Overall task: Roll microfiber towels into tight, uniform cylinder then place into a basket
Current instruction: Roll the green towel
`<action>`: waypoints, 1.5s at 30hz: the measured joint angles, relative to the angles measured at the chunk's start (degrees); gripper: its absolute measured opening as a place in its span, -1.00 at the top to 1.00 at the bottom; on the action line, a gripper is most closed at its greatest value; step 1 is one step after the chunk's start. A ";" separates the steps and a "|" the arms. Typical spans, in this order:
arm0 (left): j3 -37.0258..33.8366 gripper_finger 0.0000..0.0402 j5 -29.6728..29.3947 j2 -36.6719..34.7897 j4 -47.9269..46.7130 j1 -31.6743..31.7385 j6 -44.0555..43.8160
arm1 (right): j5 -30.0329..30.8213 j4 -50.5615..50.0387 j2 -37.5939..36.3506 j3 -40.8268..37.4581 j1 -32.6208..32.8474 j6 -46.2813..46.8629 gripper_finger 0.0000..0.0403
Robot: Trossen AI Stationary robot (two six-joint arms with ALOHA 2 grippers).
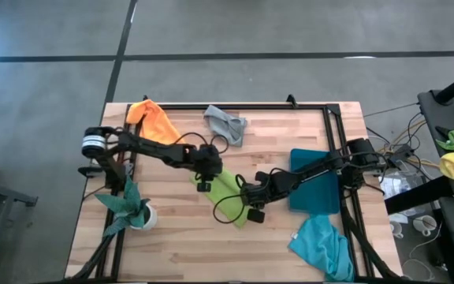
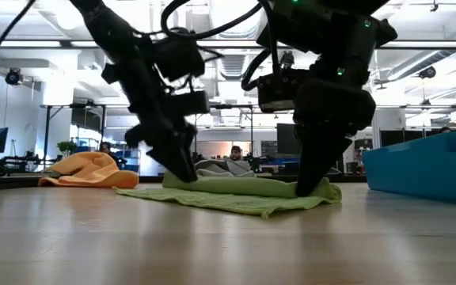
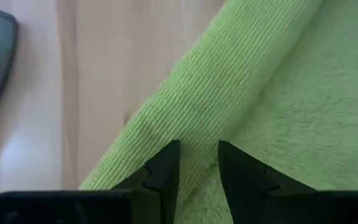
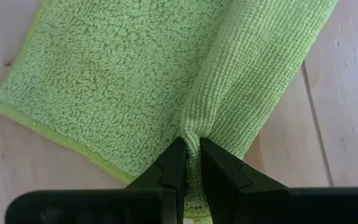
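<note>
You are early in the job: the basket point(image 1: 315, 183) at the right of the surface point(image 1: 180, 229) looks empty, and the orange towel point(image 1: 154, 120), grey towel point(image 1: 225, 124) and turquoise towel point(image 1: 321, 246) lie unrolled. Only the lime green towel point(image 1: 228, 192), mid-surface, has a first fold turned over. Your left gripper point(image 3: 197, 163) has its fingers slightly parted, over that fold at one end. Your right gripper point(image 4: 191, 157) is clenched on the fold's other end.
</note>
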 joint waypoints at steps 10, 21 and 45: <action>-0.96 0.52 0.28 1.13 0.53 0.08 0.36 | -1.18 0.00 0.02 -0.02 0.00 -0.21 0.80; -1.02 0.52 0.59 1.03 0.31 0.13 0.34 | -1.40 -0.13 0.04 -0.11 0.00 -4.41 0.80; 0.89 0.52 0.78 -0.41 -5.30 0.15 4.50 | -4.88 -9.77 -3.78 6.03 0.37 -2.36 -0.15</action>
